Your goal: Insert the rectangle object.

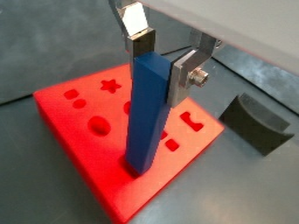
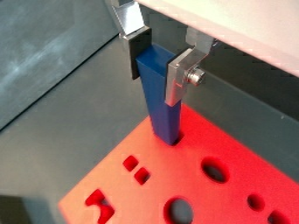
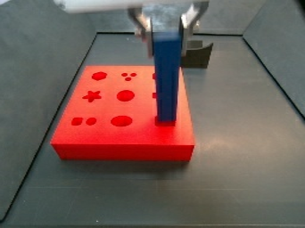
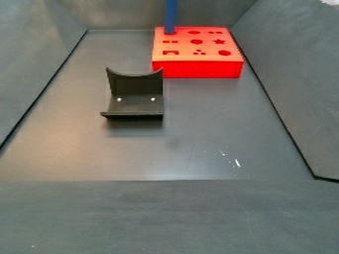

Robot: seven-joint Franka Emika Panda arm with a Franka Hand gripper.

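Observation:
The rectangle object (image 1: 145,109) is a tall, slim blue bar. It stands upright with its lower end at the top face of the flat red block (image 1: 82,118), near one edge of the block. How deep it sits in a hole I cannot tell. My gripper (image 1: 163,59) is shut on the bar's top end, with one silver finger on each side. The bar (image 2: 162,96), gripper (image 2: 162,59) and block (image 2: 233,188) show in both wrist views. In a side view the bar (image 3: 168,76) rises from the block (image 3: 107,120) under the gripper (image 3: 167,20). The bar (image 4: 171,14) also shows far off on the block (image 4: 199,60).
The red block has several shaped holes, among them a star (image 3: 92,95) and circles. The dark fixture (image 4: 133,94) (image 3: 198,55) stands on the grey floor apart from the block; it also shows in a wrist view (image 1: 260,122) and behind the block. Raised walls edge the floor.

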